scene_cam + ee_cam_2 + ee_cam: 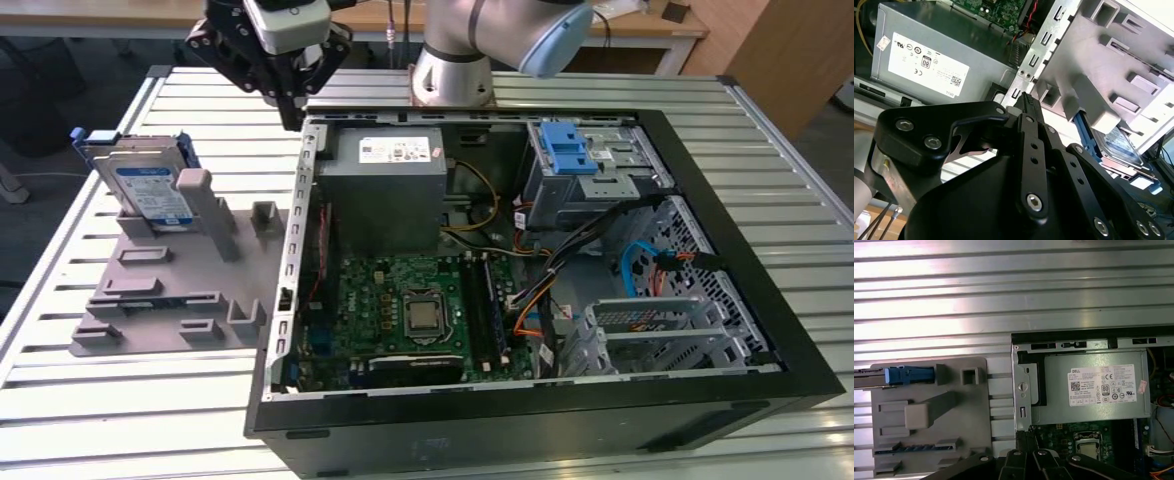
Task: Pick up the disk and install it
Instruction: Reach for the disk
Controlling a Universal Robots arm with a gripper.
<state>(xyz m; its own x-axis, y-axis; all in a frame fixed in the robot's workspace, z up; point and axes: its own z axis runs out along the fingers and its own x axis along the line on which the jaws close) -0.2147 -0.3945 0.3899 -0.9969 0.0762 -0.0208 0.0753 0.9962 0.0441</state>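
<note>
- In the exterior view, my one pincer (291,120) hangs just by a back corner of the one open computer case (534,435). Its two fingers are pressed together, and there is nothing between them.
- The one disk (144,190) stands on its edge in the one grey holder (160,300). The holder lies on the tabletop (147,430), on the exterior view's left of the case. The disk is well apart from my pincer.
- Inside the case I count one grey box (387,185) with a white sticker, one cage (594,175) with a blue latch and one green board (400,310).
- In the second wrist view, my pincer (1028,100) is closed and empty. Past it I see the one grey box (929,55), the holder (1114,55) and the disk (1121,145) in its blue frame.
- In the first wrist view, my pincer (1026,437) points at the edge of the case. The disk (901,375) shows its thin side, stuck in a slot of the holder (969,430). The grey box (1089,405) sits in the case, and the tabletop (1004,290) has many long strips.
</note>
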